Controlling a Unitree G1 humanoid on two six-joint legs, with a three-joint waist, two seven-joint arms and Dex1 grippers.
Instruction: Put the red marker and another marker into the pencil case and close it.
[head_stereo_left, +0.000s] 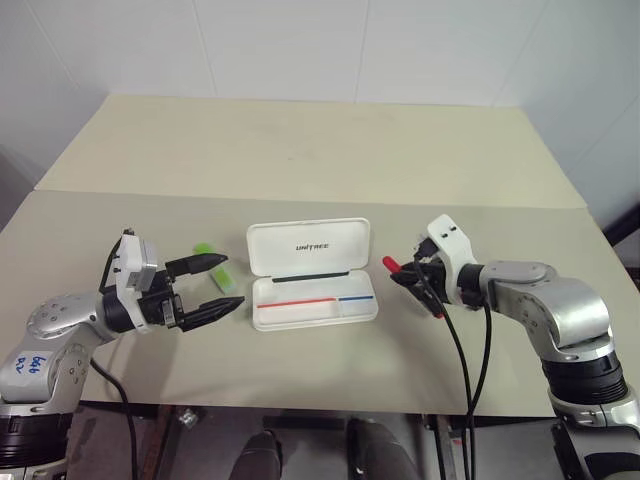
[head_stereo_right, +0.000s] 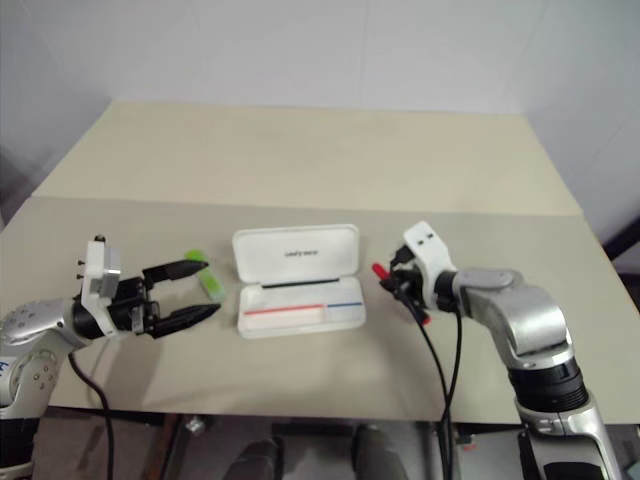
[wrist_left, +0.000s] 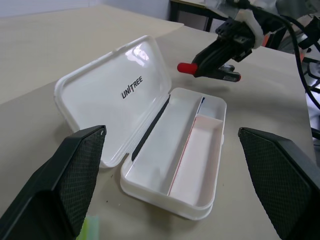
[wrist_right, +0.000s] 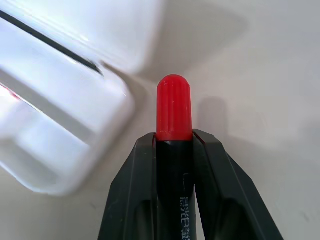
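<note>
The white pencil case lies open at the table's middle, its lid with the black lettering laid back and the tray bare inside. To its right, a little above the table, my right gripper is shut on the red marker, whose red cap sticks out past the fingertips toward the case's right end. On the left my left gripper stands open and points at the case. The light-green marker lies on the table just behind its fingers, partly hidden by the upper one.
The beige table stretches far behind the case, with a seam across it. Black cables hang from the right arm over the table's front edge.
</note>
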